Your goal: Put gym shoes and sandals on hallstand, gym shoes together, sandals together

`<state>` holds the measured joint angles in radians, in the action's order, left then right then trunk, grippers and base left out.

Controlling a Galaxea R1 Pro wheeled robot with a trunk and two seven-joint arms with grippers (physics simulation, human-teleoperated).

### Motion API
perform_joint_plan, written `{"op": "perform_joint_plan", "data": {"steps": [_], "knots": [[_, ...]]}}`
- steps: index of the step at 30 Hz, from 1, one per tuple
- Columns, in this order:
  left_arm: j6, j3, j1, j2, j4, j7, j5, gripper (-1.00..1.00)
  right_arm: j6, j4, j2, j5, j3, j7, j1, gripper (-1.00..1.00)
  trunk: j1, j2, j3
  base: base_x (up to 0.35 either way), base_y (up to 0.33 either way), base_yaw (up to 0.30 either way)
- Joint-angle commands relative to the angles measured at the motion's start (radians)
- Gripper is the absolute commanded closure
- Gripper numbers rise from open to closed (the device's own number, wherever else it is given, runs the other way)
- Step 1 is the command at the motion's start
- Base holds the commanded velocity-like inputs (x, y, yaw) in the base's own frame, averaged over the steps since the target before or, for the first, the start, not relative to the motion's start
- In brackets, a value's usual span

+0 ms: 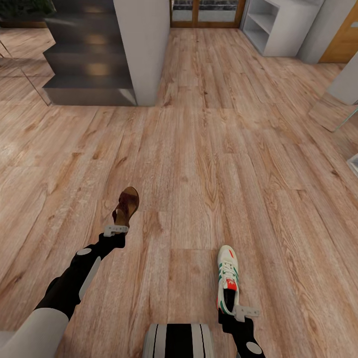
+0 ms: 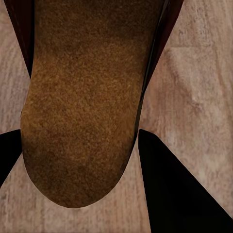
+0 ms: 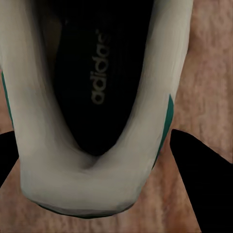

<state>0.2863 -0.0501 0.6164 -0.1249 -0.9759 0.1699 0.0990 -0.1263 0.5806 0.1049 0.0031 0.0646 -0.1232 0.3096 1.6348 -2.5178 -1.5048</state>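
at the left gripper: jaws clamp the brown sandal by its heel, light and bendy.
at the right gripper: jaws pinch the gym shoe at its stiff heel rim.
beyond: both carried above the corridor floor; hallstand far ahead.
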Motion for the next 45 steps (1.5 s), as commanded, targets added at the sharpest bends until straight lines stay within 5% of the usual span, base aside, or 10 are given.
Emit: {"op": "perform_joint_plan", "data": {"steps": [1, 28, 45], "knots": [[0.007, -0.002, 0.000, -0.001, -0.001, 0.000, 0.007, 1.00, -0.004, -0.001, 0.001, -0.001, 0.004, 0.001, 0.000, 1.00, 0.000, 0.000, -0.001, 0.000, 0.000, 0.000], [0.005, -0.002, -0.001, -0.001, -0.003, -0.001, 0.007, 1.00, -0.004, 0.001, -0.001, -0.002, 0.004, 0.001, 0.000, 1.00, 0.000, 0.000, -0.001, 0.000, 0.000, 0.000], [0.005, 0.003, -0.001, -0.004, 0.000, 0.001, 0.009, 1.00, -0.004, -0.001, -0.001, -0.002, 0.002, 0.003, 0.000, 1.00, -0.008, 0.004, 0.065, 0.000, 0.000, 0.000]]}}
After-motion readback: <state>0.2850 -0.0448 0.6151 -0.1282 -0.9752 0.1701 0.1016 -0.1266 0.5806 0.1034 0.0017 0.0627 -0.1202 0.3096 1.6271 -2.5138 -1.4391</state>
